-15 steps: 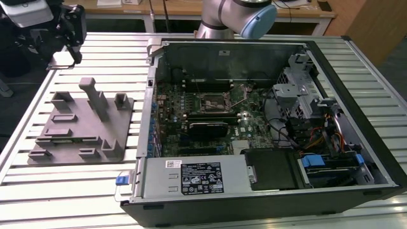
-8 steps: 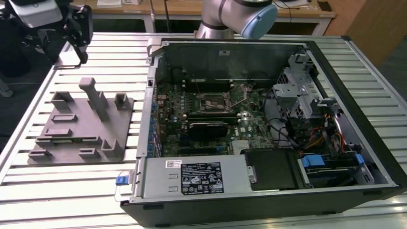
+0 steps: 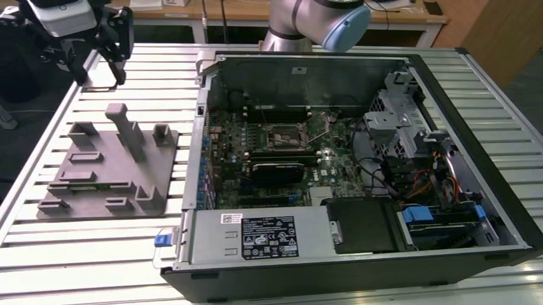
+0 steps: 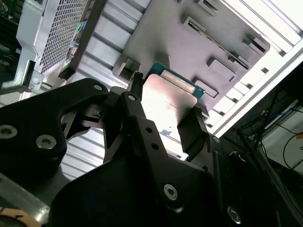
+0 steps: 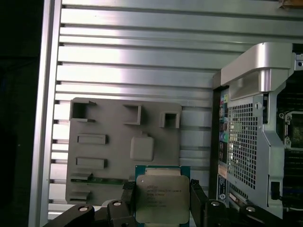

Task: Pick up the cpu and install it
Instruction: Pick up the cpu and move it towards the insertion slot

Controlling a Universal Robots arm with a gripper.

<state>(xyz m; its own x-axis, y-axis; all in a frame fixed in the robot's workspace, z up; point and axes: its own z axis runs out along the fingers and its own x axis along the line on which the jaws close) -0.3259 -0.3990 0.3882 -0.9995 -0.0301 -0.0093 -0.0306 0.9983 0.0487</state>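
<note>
Up at eleven o'clock in the exterior view, the black two-fingered gripper (image 3: pixel 100 63) on the silver-and-blue robot arm (image 3: pixel 318 22) hangs over the slatted aluminium surface (image 3: pixel 85 267). In both wrist views its fingers (image 5: pixel 196 201) (image 4: pixel 193 126) are clamped on opposite edges of the cpu (image 5: pixel 161 198) (image 4: pixel 168 101), a small flat square chip with a silvery-grey metal top and a blue-green rim. The chip sits level between them, lifted clear of everything beneath it. The grey plastic fixture (image 3: pixel 110 168) (image 5: pixel 118 142) (image 4: pixel 189 42), a flat plate with recessed pockets and upright posts, lies on the surface at six o'clock from the gripper in the exterior view. It lies just beside the open black-and-silver computer case (image 3: pixel 357 254), at that case's nine o'clock. Inside the case the green motherboard (image 3: pixel 254 159) lies flat, with a square metal-framed socket (image 3: pixel 284 135) near its middle, well apart from the held chip. A perforated silver wall of the case (image 5: pixel 244 137) stands just beside the fixture in the first wrist view.
</note>
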